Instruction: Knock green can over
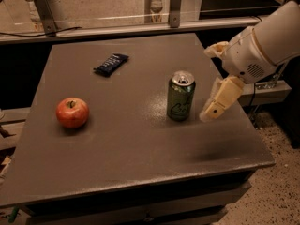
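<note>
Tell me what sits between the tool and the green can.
Nothing. The camera view shows only a narrow strip of bare table between the green can and the tool, which hangs beside the can's lower half, apart from it.

1. My one camera looked down at a slant on the counter (140, 172) from above its near edge, facing the far edge.
2. It sat near enough that the counter filled most of the view.
3. My jaws showed at the right, over the counter's right side, just beside the green can (181, 96).
</note>
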`<state>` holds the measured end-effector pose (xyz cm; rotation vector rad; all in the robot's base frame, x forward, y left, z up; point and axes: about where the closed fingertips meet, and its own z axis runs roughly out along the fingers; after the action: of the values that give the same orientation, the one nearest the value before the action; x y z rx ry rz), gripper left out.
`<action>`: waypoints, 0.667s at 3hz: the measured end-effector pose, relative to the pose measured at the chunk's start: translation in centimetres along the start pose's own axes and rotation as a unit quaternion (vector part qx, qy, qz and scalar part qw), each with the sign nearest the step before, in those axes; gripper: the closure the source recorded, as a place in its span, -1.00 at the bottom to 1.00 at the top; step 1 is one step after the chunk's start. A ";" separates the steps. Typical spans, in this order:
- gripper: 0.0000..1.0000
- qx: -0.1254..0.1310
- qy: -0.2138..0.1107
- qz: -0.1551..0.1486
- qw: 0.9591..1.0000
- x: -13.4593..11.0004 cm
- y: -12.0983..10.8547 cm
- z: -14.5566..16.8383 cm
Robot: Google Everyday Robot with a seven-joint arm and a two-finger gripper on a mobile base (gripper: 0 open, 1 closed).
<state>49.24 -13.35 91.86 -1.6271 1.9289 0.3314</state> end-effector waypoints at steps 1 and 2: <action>-1.00 -0.009 -0.040 0.005 0.999 -0.5 0.0 1.9; -1.00 -0.018 -0.087 0.017 0.996 -0.7 -0.2 3.5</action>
<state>50.45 -10.93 89.57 -1.5356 1.8305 0.5063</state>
